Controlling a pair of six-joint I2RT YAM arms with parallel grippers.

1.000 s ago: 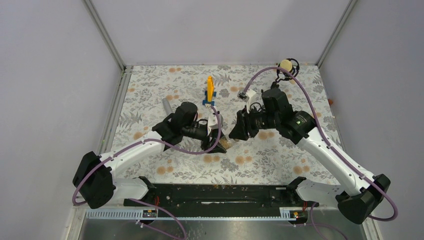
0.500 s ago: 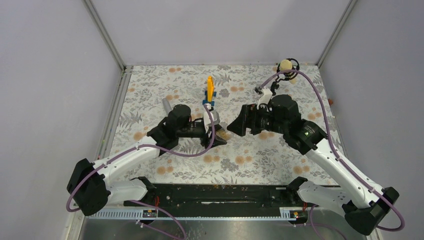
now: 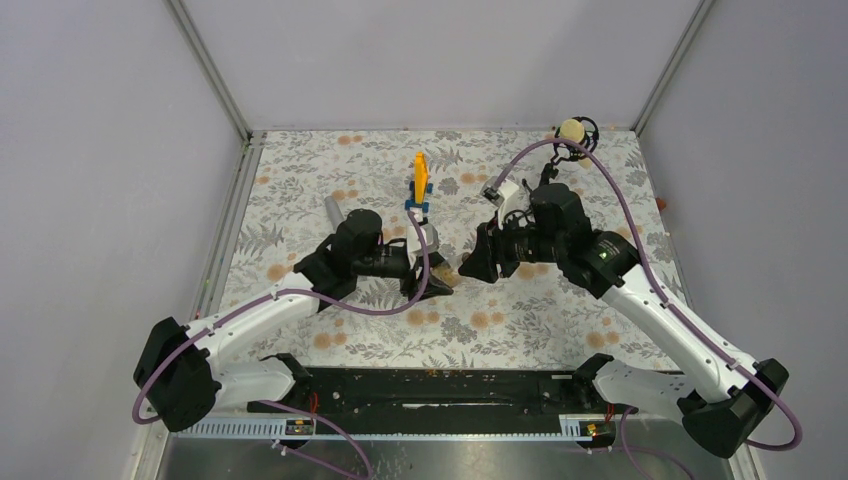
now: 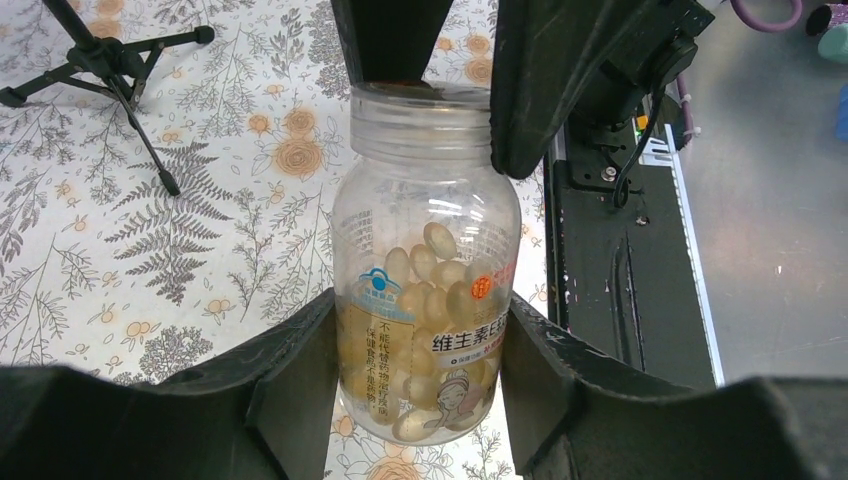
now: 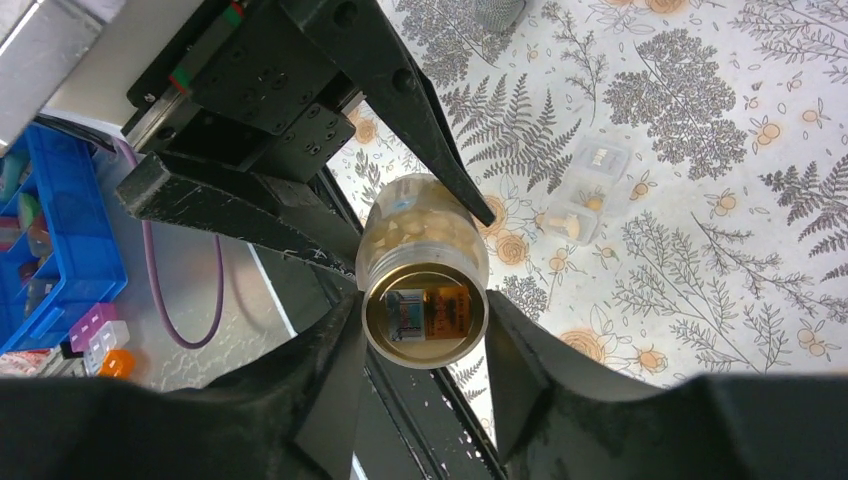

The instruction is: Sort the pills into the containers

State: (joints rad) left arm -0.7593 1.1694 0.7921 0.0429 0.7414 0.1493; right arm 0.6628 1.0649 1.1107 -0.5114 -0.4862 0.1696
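Jar (image 4: 425, 300) sits between both arms, lid on and mostly full of pills (image 4: 432, 262). The left gripper (image 4: 420, 315) clamps its body and the right gripper (image 5: 423, 302) pinches its neck. The clear box (image 5: 590, 188) holds only a few, so most of the sorting looks undone.

Both arms reach inward with bent elbows, their wrists turned level so the grippers meet tip to tip. The left gripper (image 3: 436, 284) has its jaws clamped on the body of the jar (image 4: 425, 200). The right gripper (image 3: 470, 266) has its jaws pressed against either side of the jar's top end.
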